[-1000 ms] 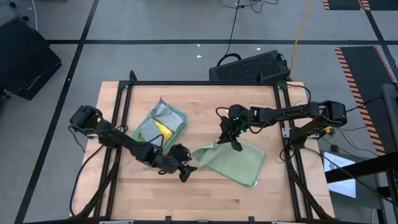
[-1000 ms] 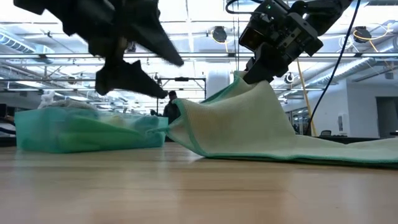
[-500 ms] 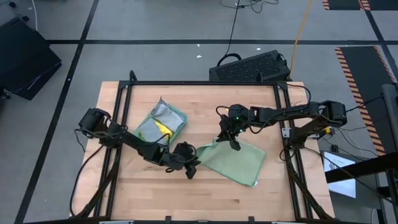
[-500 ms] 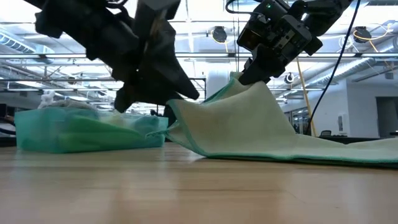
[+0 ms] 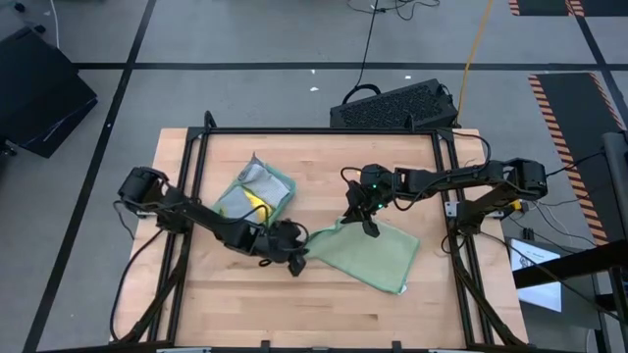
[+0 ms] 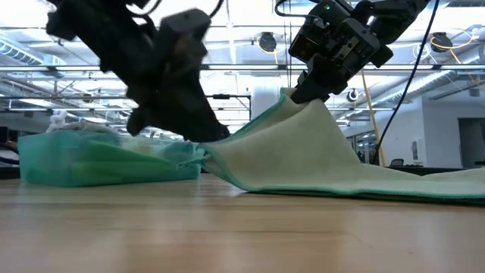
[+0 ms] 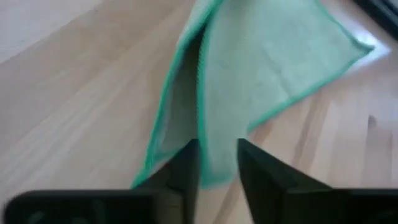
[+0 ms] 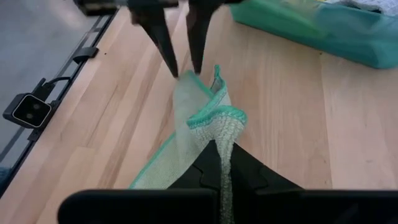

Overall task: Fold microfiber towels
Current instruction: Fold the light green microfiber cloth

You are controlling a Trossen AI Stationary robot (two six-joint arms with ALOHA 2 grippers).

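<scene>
From above, I am seeing the pale green towel (image 5: 368, 255) lying on the tabletop (image 5: 324, 167), just beside the pile of towels (image 5: 253, 196). My right tool (image 5: 372, 227) is pinching the towel's edge farthest from me, fingers shut on the cloth and lifting it into a peak. My left tool (image 5: 297, 261) is sitting at the towel corner nearest the pile, fingers narrowed around that corner.

At tabletop height, the right tool (image 6: 297, 92) is holding the towel (image 6: 318, 155) up in a ridge, while the rest of the cloth is trailing flat away from the pile (image 6: 106, 158). The left tool (image 6: 204, 133) is hanging low between the pile and the raised cloth, meeting the towel's corner.

Through the left wrist, its two fingers (image 7: 186, 168) are straddling the towel's (image 7: 249, 68) teal-stitched corner, a narrow gap between them with cloth inside.

Through the right wrist, the closed fingers (image 8: 211, 171) are clamping a bunched fold of towel (image 8: 202, 112), and the left tool (image 8: 183, 68) is pointing down onto the corner beyond it, near the pile (image 8: 311, 25).
</scene>
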